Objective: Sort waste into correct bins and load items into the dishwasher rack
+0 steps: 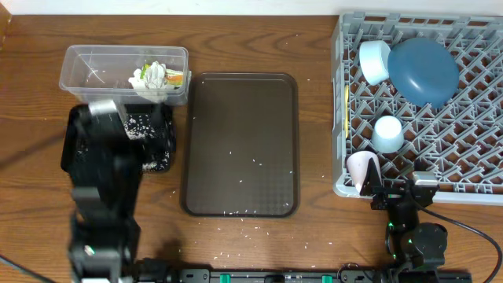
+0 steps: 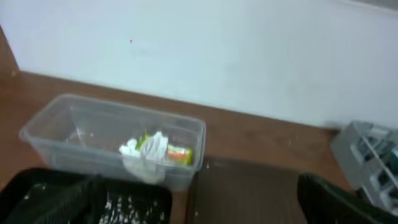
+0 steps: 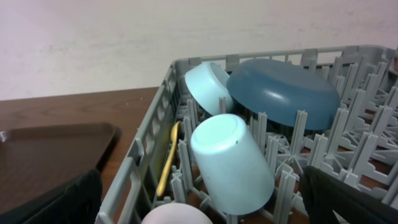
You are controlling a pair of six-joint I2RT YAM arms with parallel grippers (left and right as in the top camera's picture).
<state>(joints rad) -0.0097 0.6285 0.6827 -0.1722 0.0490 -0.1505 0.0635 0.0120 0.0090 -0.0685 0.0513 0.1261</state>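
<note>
My left hand (image 2: 196,205) and right hand (image 3: 205,208) gape wide, empty.
Waste (image 1: 155,77) lies in the clear tub (image 1: 86,67), far-left corner; plate (image 1: 424,71), bowl (image 1: 374,61), blue cup (image 1: 387,134), pink cup (image 1: 361,169) and spoon (image 3: 166,163) sit in the rack (image 1: 471,157), right edge.

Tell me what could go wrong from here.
1. The wad lies inside the tub and may tumble out if the tub tips.
2. Rice lies loose on the brown tray; moving the tray may scatter it.
3. The right pincer sits close to the pink cup at the rack corner; a swing might knock it.
</note>
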